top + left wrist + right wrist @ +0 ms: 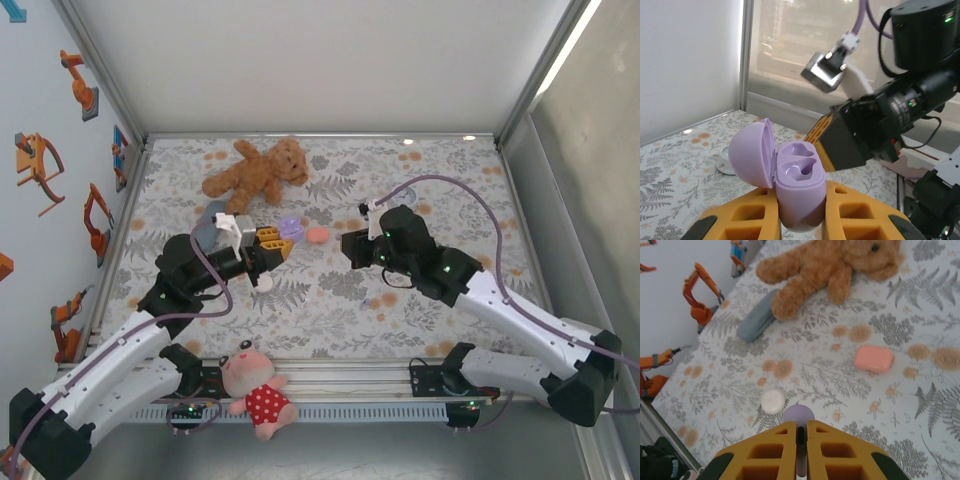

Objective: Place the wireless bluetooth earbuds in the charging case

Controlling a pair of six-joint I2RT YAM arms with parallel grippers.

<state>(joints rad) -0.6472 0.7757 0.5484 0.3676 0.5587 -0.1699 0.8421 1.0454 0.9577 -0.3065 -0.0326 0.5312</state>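
Wide shot first: the patterned cloth (330, 300) covers the table, and both arms reach in over it. The left gripper (801, 212) is clamped on the purple charging case (797, 175), holding it upright and clear of the cloth. Its lid (751, 152) is hinged open to the back, with two heart-shaped wells facing up. Filled or hollow, I can't tell.

The right gripper (801, 429) hangs a short gap to the right of the case with its fingers pressed together. A small purple dome (799, 413) sits right at its tips. It may be one of the earbuds or the case itself; I can't call it.

On handling, I'd judge a bud featherlight, hard, glossy and slippery. Pinch it gently across the body or it squirts free. As for looks: smooth lilac plastic, rounded, bean-small.
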